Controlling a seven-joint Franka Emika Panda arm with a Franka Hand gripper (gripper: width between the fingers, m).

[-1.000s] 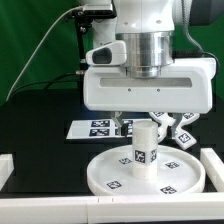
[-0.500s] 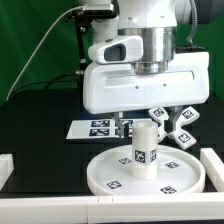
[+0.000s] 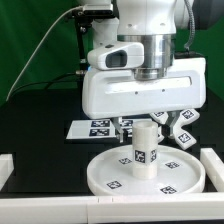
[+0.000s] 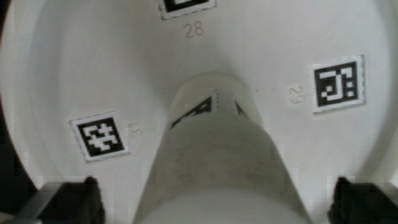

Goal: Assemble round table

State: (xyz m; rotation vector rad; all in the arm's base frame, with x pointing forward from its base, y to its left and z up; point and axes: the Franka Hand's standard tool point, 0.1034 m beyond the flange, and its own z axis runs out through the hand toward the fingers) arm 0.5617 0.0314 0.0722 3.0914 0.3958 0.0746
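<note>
Smooth white plastic disc point(image 3: 100, 173) sits flat on the black table point(image 3: 40, 130), with the short round leg point(image 3: 143, 148) upright on its hub (square tags on both). My gripper point(image 3: 143, 122) hangs just above the leg, fingers point(image 4: 71, 200) spread apart and holding nothing. The chunky cross-shaped base point(image 3: 180, 128) lies behind the disc.

Exterior view is lit brightly and evenly, seemingly from above; the white arm housing point(image 3: 150, 95) is nearly blown out. Faint soft shading is seen on the round disc point(image 3: 110, 172) near the leg point(image 3: 146, 150). Low resolution throughout. In the wrist view the leg is rendered blurred; tags point(image 4: 103, 136) are readable.
</note>
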